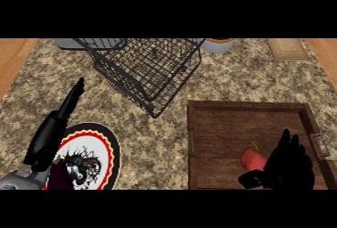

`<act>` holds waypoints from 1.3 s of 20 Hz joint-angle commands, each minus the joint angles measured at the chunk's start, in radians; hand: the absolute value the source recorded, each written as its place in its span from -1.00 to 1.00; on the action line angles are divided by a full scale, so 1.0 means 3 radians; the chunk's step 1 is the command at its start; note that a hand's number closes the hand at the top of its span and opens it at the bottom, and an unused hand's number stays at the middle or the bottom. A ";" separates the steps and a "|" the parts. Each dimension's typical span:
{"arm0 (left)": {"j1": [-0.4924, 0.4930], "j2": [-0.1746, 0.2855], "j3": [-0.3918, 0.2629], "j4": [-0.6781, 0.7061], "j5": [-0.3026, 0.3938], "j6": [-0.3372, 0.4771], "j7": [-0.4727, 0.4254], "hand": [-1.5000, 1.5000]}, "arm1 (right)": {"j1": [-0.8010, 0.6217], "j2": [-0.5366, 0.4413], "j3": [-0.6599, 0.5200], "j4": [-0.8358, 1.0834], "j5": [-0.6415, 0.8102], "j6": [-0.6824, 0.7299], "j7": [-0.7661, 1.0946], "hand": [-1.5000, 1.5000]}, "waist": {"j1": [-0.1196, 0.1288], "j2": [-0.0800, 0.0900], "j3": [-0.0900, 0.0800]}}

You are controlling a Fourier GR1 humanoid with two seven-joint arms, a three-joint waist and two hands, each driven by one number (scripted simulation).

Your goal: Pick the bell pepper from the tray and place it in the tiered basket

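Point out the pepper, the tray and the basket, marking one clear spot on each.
pepper [251, 159]: head view, on its red side.
tray [244, 124]: head view, on its bare wooden floor.
basket [148, 67]: head view, on its wire mesh.

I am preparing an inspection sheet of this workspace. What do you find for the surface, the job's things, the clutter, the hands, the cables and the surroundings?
Surface: speckled stone counter.
Job's things: the red bell pepper lies in the wooden tray, toward its near side. The black wire tiered basket stands beyond the tray, to its left.
Clutter: patterned plate at near left. Along the far edge are a grey object, a white pot and a tan board.
Hands: the left hand is open with straight fingers, over the plate's left side. The right hand is open, beside the pepper and partly hiding it.
Cables: nothing seen.
Surroundings: wood-coloured strip beside the counter.
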 commanded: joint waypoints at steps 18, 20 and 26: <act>0.0039 -0.0193 0.0100 -0.0029 -0.0182 -0.0091 0.0029 0.00 | -0.0029 0.0023 -0.0012 0.0681 -0.0069 -0.0552 0.0630 -1.00 | 0.0022 0.0004 0.0007; -0.0048 -0.0131 0.0184 0.0031 -0.0132 -0.0214 0.0085 0.00 | -0.0139 0.0023 0.0016 0.0678 -0.0211 -0.0396 0.0715 -1.00 | 0.0017 0.0007 0.0006; 0.0011 -0.0243 0.0260 0.0037 -0.0227 -0.0304 0.0007 0.00 | -0.0094 0.0023 0.0062 0.0844 -0.0128 -0.0899 0.0163 1.00 | 0.0012 0.0003 0.0006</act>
